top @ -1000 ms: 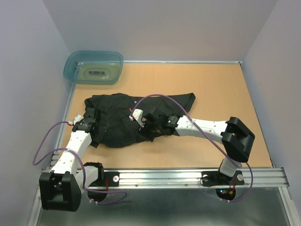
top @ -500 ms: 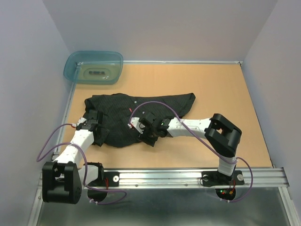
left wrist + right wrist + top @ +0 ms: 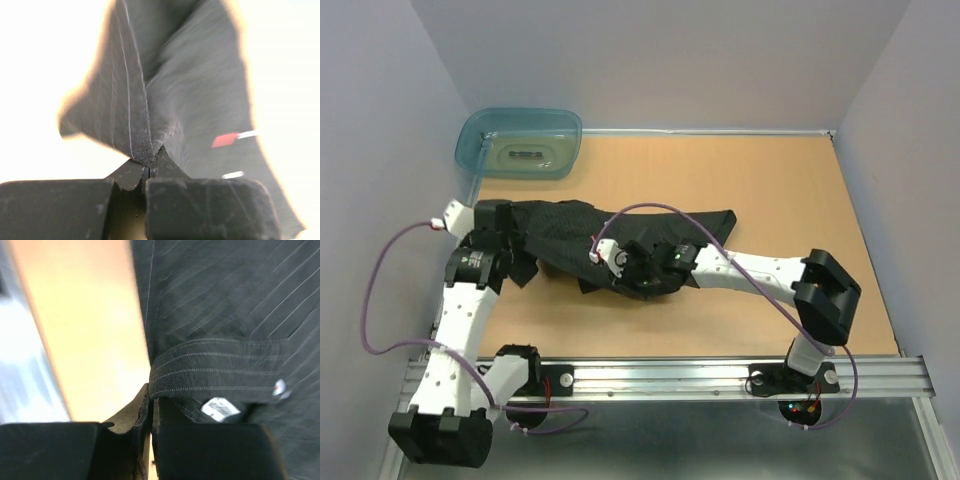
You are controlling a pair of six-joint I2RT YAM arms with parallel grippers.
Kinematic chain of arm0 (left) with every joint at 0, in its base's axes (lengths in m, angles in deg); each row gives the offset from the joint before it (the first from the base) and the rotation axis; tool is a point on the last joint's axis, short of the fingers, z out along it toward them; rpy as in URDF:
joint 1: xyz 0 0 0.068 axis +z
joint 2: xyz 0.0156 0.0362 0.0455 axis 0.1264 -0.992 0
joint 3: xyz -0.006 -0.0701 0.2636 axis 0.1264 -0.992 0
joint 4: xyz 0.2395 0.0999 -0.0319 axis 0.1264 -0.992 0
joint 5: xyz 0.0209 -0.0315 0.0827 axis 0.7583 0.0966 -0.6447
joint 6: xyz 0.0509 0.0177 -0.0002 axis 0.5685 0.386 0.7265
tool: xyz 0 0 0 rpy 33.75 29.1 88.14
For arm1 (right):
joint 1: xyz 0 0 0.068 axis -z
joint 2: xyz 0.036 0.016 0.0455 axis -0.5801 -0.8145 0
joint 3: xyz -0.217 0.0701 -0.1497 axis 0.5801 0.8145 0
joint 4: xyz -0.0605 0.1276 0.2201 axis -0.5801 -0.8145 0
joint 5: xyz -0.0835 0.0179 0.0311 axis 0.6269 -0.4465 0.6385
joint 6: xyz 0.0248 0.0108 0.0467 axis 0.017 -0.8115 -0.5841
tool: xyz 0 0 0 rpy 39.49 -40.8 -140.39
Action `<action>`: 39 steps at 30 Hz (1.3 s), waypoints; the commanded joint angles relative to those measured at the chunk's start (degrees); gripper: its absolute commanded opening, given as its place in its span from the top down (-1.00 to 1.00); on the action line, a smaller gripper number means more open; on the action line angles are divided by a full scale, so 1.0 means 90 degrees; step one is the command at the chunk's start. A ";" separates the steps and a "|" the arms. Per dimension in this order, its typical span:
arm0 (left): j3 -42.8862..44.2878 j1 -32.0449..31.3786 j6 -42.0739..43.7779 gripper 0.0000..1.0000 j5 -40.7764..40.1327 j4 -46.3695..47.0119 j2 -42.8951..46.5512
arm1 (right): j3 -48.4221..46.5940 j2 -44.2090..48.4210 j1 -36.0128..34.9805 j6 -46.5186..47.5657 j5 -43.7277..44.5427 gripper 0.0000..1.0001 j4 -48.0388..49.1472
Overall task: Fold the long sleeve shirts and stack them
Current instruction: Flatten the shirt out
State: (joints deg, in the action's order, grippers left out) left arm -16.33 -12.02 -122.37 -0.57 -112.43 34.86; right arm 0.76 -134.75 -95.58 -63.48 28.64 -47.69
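**Paired pinch grasp, partly hidden**

The black pinstriped shirt (image 3: 560,232) lies bunched left of centre on the table (image 3: 770,180). The left gripper (image 3: 147,165) is clamped on a seamed fold at the shirt's 9 o'clock edge. The right gripper (image 3: 151,399) is clamped on a hem near 6 o'clock. The arms cover part of the cloth, and the sleeves are indistinguishable.

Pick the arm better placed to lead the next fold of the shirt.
Left, likely. The left gripper is shut on the left end of the shirt, with the rest stretching rightward to fold over. The right gripper is shut on the near hem mid-shirt, close to the table: better as anchor.
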 commanded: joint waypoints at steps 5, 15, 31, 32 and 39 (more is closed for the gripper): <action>0.3616 0.0030 0.1604 1.00 -0.2345 -0.0724 0.0174 | -0.1848 0.1065 -0.0507 -0.0482 -0.0991 0.99 -0.0581; 0.6440 0.0030 0.4251 1.00 -0.2289 0.1520 -0.0295 | -0.3352 0.1680 -0.0596 -0.1479 -0.1890 0.99 -0.0650; 0.6267 -0.2760 0.6206 0.98 -0.1290 0.3884 -0.3485 | -0.2564 0.2666 -0.0479 -0.3041 0.3360 0.99 -0.0621; 0.6246 -0.2801 0.6157 0.98 -0.1243 0.3905 -0.3682 | -0.2253 0.2725 -0.0285 -0.3148 0.3470 0.99 -0.0621; 0.6714 -0.3347 0.5698 0.97 -0.1087 0.4159 -0.5479 | -0.0796 0.3175 0.1821 -0.3667 0.3061 0.99 -0.0611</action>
State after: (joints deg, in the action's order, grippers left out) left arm 40.06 -40.08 -70.78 -8.66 -81.66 -13.97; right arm -10.94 -109.27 -88.19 -93.07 54.62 -53.33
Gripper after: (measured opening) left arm 0.036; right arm 0.039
